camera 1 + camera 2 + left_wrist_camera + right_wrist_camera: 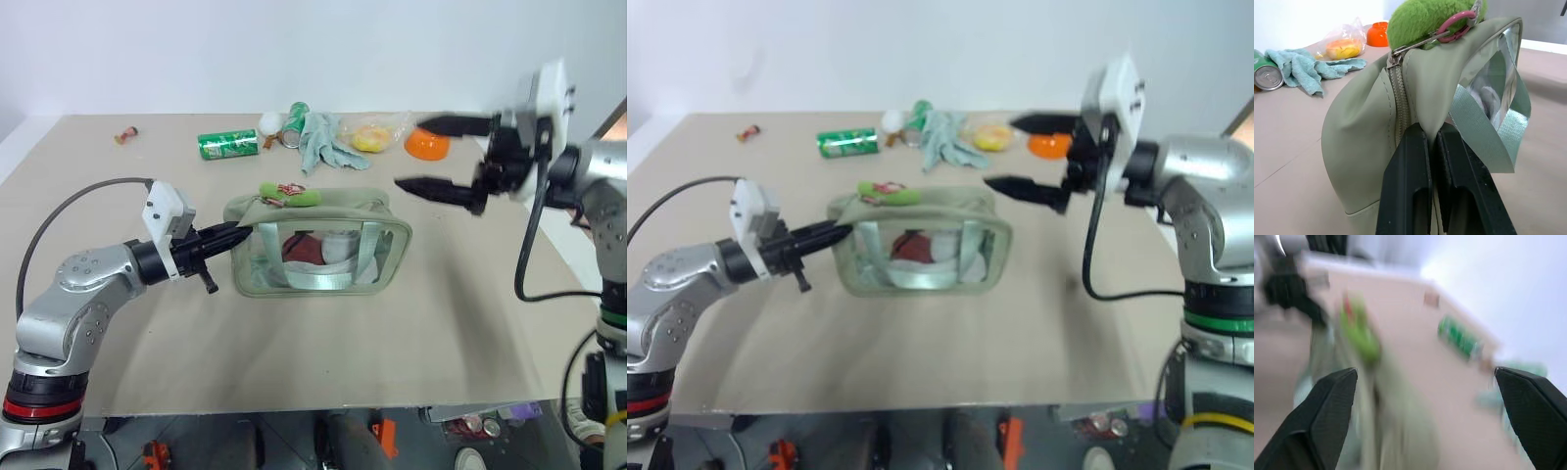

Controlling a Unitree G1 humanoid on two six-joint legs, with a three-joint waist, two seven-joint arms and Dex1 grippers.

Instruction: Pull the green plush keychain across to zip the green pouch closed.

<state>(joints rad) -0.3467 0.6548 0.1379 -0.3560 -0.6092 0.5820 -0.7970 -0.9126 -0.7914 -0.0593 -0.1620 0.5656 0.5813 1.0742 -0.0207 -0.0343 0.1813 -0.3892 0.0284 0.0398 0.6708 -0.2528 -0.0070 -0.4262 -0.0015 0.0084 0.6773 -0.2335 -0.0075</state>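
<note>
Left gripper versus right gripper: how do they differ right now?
The left gripper is shut, pinching the fabric at the end of the green pouch; the right gripper is wide open and holds nothing. The left gripper sits low at the pouch's end; the right gripper hangs apart from the pouch, above the table. Both have two black fingers and point roughly level, and neither touches the green plush keychain.
</note>
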